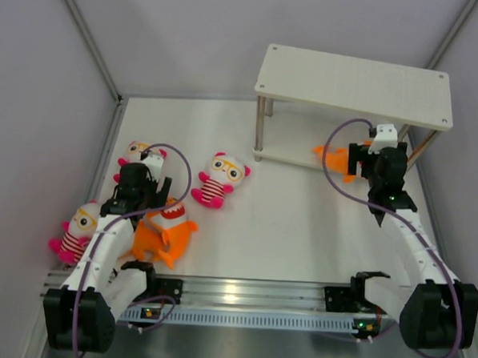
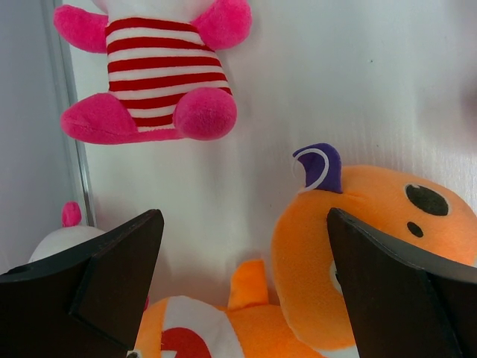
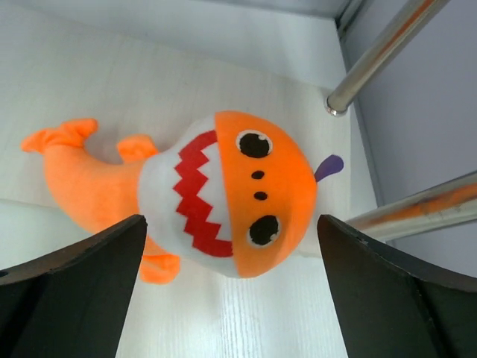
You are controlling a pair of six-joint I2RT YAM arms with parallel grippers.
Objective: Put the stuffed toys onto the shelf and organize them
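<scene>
An orange shark (image 3: pixel 223 194) lies on its side on the lower board of the shelf (image 1: pixel 356 85), toothy mouth toward me. My right gripper (image 3: pixel 231 298) stands open just in front of it, touching nothing; from above that gripper (image 1: pixel 359 160) is at the shelf's right front, next to the shark (image 1: pixel 334 160). Over the pile at the left, my left gripper (image 2: pixel 246 291) is open with two orange sharks (image 2: pixel 373 239) below it and a striped doll (image 2: pixel 160 74) ahead. From above, the left gripper (image 1: pixel 142 191) hangs between a doll (image 1: pixel 138 152) and the sharks (image 1: pixel 164 231).
Two more dolls lie on the table, one in the middle (image 1: pixel 220 178) and one by the left wall (image 1: pixel 77 231). Metal shelf legs (image 3: pixel 380 56) stand close to the right of the placed shark. The enclosure walls run along both sides.
</scene>
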